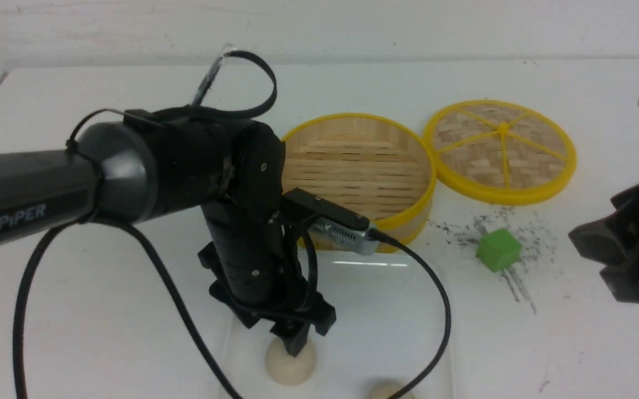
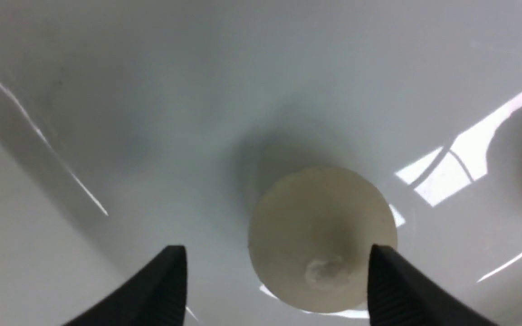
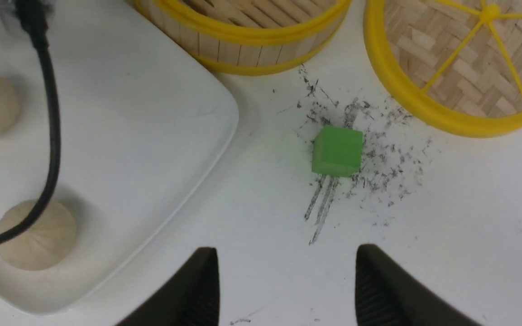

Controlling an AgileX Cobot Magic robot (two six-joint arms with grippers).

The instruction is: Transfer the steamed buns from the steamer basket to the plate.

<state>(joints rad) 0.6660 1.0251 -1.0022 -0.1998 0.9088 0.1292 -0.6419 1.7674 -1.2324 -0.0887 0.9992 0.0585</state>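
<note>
Front view: my left gripper [image 1: 295, 339] hangs just over a bun [image 1: 290, 363] on the plate [image 1: 374, 310]. A second bun [image 1: 388, 390] sits near it at the picture's lower edge. The basket [image 1: 363, 172] behind shows only bare slats, as far as the arm lets me see. Its lid [image 1: 499, 149] lies beside it, and a green cube [image 1: 498, 250] sits on the table [image 1: 574, 343].

Left wrist view: the jaws are spread wider than the bun, which rests on the plate between them, closer to 1 finger. I can't tell whether that finger touches it. Nothing is pinched.

Right wrist view: the right gripper [image 3: 285, 285] hovers over the table near the cube, jaws spread and empty. Both buns lie on the plate.

I judge the job essentially done: 2 of 2 buns are moved, and only lifting the left arm clear remains.
</note>
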